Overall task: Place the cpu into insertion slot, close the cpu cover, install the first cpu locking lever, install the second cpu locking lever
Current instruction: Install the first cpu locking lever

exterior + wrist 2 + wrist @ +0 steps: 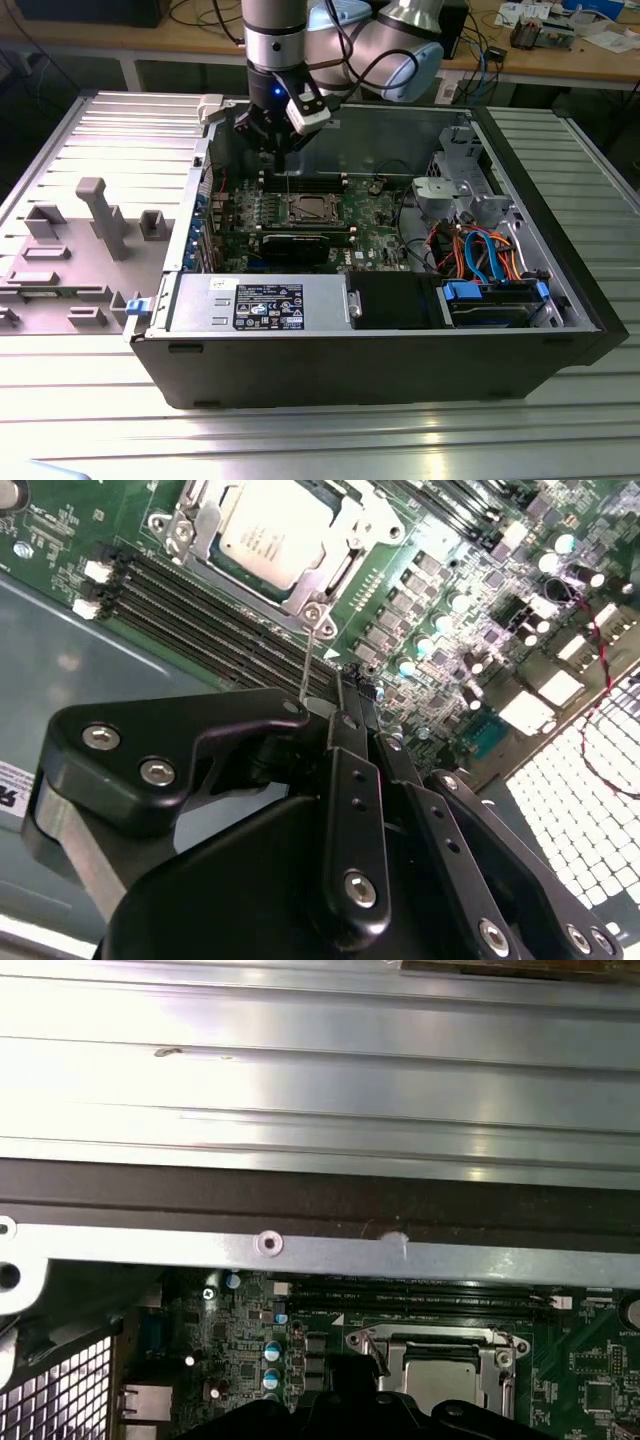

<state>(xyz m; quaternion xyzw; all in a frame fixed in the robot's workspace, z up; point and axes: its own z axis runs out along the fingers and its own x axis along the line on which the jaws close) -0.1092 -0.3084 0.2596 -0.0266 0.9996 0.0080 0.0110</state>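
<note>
Done: cpu (270, 530) seated, cpu cover (203, 525) down; gripper (278, 148), exterior view 12 o'clock of insertion slot (292, 212), pinches locking lever (306, 655); latching left.

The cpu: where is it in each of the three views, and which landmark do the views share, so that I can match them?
Exterior view: the cpu sits in the middle of the green board inside the open case.
Second wrist view: the cpu lies framed by the cpu cover.
First wrist view: the cpu lies between silver frame edges.
Shared landmark: the long memory slots beside it.
</note>
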